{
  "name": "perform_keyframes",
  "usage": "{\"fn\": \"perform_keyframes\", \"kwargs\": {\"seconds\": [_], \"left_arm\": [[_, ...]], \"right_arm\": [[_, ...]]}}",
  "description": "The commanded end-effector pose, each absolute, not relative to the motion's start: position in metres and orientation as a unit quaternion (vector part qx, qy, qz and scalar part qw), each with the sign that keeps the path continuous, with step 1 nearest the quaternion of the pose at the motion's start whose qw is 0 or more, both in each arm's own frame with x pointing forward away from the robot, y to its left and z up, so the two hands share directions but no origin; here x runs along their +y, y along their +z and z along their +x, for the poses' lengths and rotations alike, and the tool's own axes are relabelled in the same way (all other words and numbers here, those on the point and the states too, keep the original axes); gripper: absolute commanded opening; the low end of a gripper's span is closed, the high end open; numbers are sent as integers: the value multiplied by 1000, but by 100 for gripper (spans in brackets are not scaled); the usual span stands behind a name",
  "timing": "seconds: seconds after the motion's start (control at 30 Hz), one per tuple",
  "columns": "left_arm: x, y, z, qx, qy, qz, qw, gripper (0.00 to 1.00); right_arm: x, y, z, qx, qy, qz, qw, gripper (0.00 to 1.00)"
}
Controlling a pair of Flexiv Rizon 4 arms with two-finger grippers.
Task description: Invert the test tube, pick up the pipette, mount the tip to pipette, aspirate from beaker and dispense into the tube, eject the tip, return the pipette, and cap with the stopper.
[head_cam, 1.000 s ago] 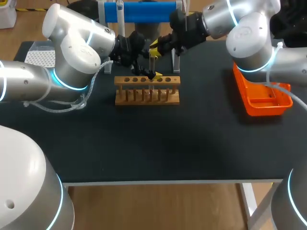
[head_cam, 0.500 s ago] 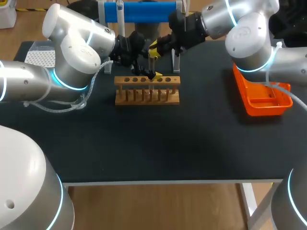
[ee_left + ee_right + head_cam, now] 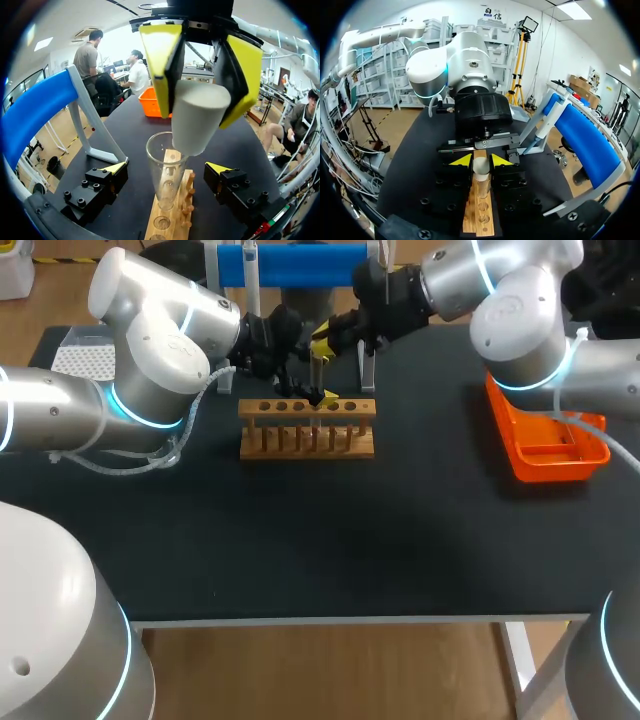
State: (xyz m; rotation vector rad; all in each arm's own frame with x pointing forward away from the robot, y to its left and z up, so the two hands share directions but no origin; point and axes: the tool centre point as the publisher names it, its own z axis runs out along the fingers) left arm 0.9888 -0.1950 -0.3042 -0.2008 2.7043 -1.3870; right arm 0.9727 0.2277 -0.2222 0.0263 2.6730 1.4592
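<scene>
Two robot arms meet over a wooden rack (image 3: 307, 430) in the upper middle of the head view, on a black table (image 3: 320, 540). The right gripper (image 3: 200, 115) is clamped from two sides on a white stopper (image 3: 197, 120). It holds the stopper at the open mouth of an upright glass test tube (image 3: 165, 185) standing in the rack. The stopper's lower end meets the rim but does not look pushed home. The left gripper (image 3: 166, 167) sits low by the rack, its fingers spread wide on either side of the tube. A gap shows on both sides, so it grips nothing.

By the look of it, this is the last step: the tube stands mouth up, the stopper is in hand, and only seating it remains. Whether the tube holds liquid cannot be told, and no beaker or pipette is clearly visible.

An orange tray (image 3: 530, 465) lies at the right of the table. A white box (image 3: 85, 360) sits at the upper left, and a blue stand (image 3: 290, 262) is at the top.
</scene>
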Motion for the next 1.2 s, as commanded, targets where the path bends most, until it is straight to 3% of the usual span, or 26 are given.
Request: {"fn": "perform_keyframes", "kwargs": {"seconds": [0.03, 1.2], "left_arm": [[-195, -304, 990, 887, -454, -66, 47, 100], [-195, -304, 990, 887, -454, -66, 47, 100]], "right_arm": [[228, -222, 974, 877, 478, 8, 47, 0], [233, -224, 974, 878, 477, 5, 45, 0]]}}
